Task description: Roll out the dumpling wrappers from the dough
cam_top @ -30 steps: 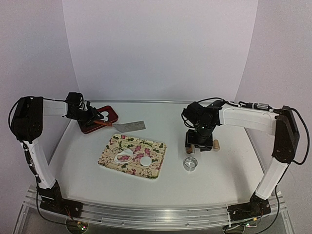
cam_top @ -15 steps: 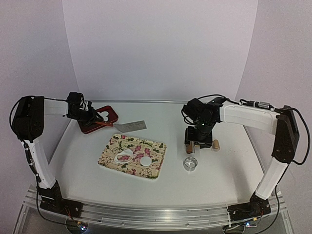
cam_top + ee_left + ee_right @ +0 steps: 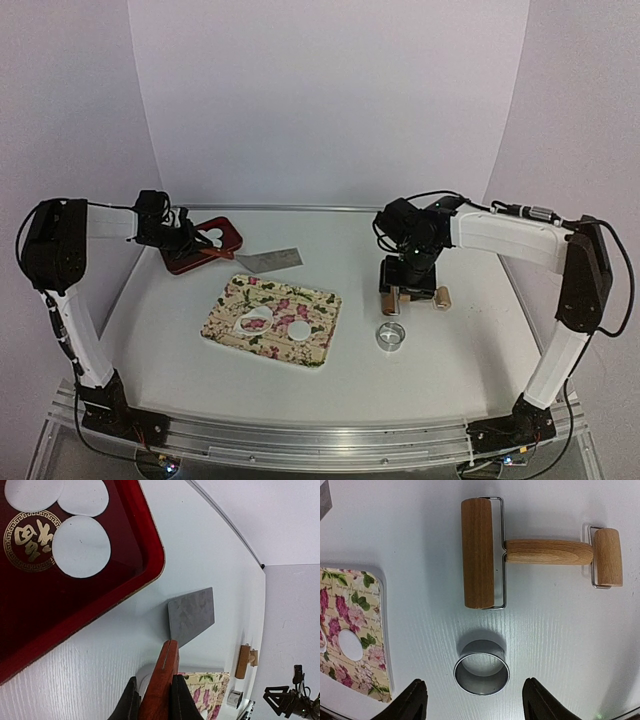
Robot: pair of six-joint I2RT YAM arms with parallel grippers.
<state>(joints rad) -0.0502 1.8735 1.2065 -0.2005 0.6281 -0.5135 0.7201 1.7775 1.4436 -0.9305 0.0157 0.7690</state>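
Looking in, you see your left gripper (image 3: 152,700) clamped on the scraper handle (image 3: 167,666) and your right gripper (image 3: 476,700) open near the metal ring (image 3: 481,667).

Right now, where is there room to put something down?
Bare table: in front of the flowered board, and at the back between the scraper and the roller. Crowded: around the roller and metal ring, and by the red tray.

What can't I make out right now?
- Top view: left gripper covers part of the dark red tray; round white wrappers uncountable.
- Left wrist view: wooden-handled metal scraper: handle end cut by bottom edge.
- Right wrist view: left edge crops floral board and thin white dough sheet.
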